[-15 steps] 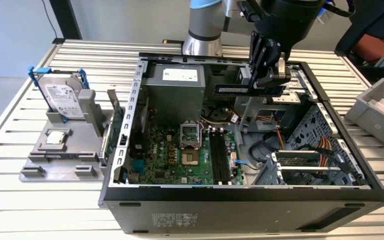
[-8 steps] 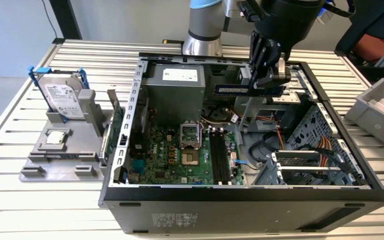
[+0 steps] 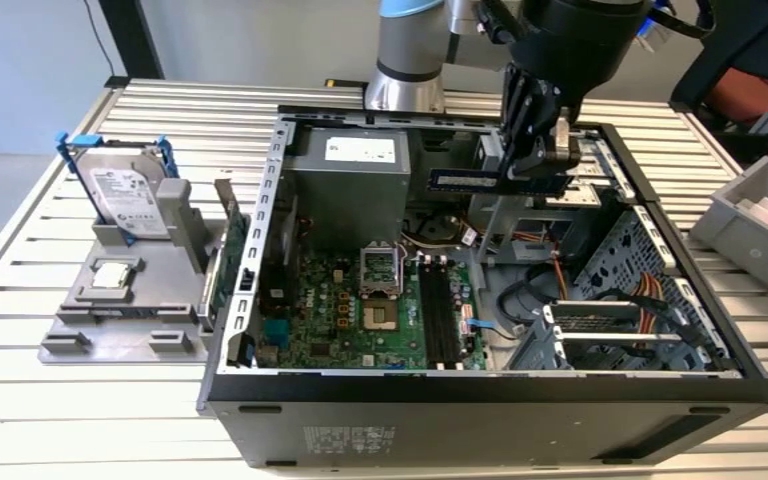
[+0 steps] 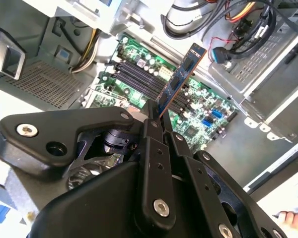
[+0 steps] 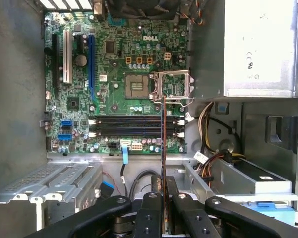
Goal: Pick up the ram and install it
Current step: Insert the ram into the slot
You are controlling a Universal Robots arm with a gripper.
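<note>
My gripper point(image 3: 536, 168) hangs over the back part of the open computer case point(image 3: 491, 395), shut on the ram point(image 3: 468, 180) near its middle. In the exterior view the ram is a thin dark stick held level, well above the motherboard point(image 3: 344, 310). In the second wrist view the ram point(image 4: 181, 79) juts out from the black fingers point(image 4: 151, 134) over the green board. The first wrist view shows the ram point(image 5: 163, 144) edge-on, crossing above the black memory slots point(image 5: 134, 126). These slots point(image 3: 440, 315) lie to the exterior view's right of the processor socket point(image 3: 377, 275).
A grey power supply point(image 3: 344, 175) fills the case's back corner, with cables and a drive cage point(image 3: 624, 330) on the exterior view's right. Outside the case stand a silver hard drive with blue clips point(image 3: 124, 195), a green card point(image 3: 233, 265), a grey stand point(image 3: 124, 310) and a grey bin point(image 3: 758, 220).
</note>
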